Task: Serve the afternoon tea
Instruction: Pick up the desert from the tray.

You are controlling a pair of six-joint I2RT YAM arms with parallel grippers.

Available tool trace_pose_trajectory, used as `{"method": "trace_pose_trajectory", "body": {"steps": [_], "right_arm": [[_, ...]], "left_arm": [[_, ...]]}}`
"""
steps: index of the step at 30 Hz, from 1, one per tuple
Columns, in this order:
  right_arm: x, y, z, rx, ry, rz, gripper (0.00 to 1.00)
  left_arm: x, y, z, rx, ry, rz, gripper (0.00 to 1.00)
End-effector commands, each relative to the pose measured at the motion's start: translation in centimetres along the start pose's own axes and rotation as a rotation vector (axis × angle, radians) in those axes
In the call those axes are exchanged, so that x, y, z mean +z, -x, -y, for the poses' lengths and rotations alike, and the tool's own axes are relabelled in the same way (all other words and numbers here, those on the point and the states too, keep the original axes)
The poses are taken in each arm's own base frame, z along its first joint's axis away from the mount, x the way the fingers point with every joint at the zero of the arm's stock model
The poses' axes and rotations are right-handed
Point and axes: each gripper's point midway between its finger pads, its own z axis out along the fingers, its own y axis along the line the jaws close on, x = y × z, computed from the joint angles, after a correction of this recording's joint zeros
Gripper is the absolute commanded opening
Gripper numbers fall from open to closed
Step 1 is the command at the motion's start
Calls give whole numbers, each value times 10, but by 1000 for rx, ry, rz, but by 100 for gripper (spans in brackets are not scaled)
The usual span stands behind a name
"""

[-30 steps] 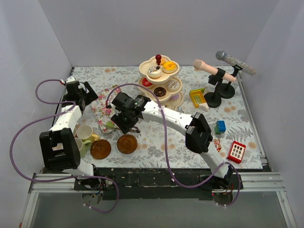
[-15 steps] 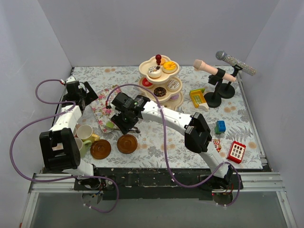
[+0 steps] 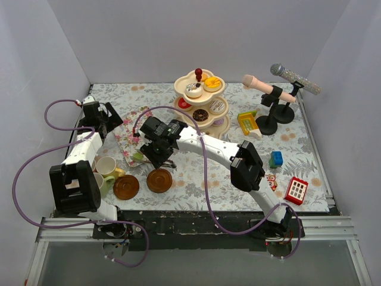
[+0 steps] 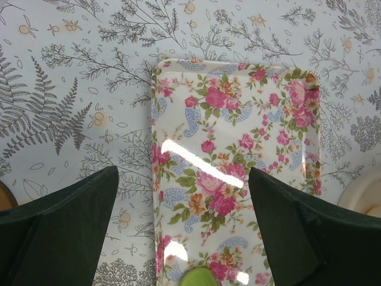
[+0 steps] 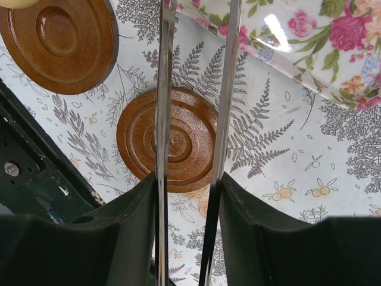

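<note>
- My left gripper hangs with its jaws spread wide and nothing between them, above the floral tray.
- My right gripper is clamped on the metal tongs. One finger presses on each blade, and the blades stand slightly apart.
- In the right wrist view the blades run out over one brown saucer; I cannot tell whether they touch it.
- A second saucer lies just beside the first, both on the cloth near the tray's corner.
- The cups cluster at the near left, by the left arm's base.
- The three-tier stand sits at the back centre, well apart from both grippers, with toy cakes on its tiers.
</note>
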Motion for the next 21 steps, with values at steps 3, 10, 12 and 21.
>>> {"method": "trace_pose_trajectory", "body": {"steps": [3, 10, 12, 21], "right_arm": [[-10, 5, 4, 22, -9, 25, 43], [-35, 23, 13, 34, -45, 108, 36], [-46, 31, 15, 40, -48, 148, 36], [-76, 40, 32, 83, -59, 227, 35]], "left_arm": [[-10, 13, 4, 9, -20, 47, 91], [-10, 14, 4, 8, -21, 48, 91], [-10, 14, 4, 7, -21, 48, 91], [-10, 14, 5, 7, -24, 48, 91]]}}
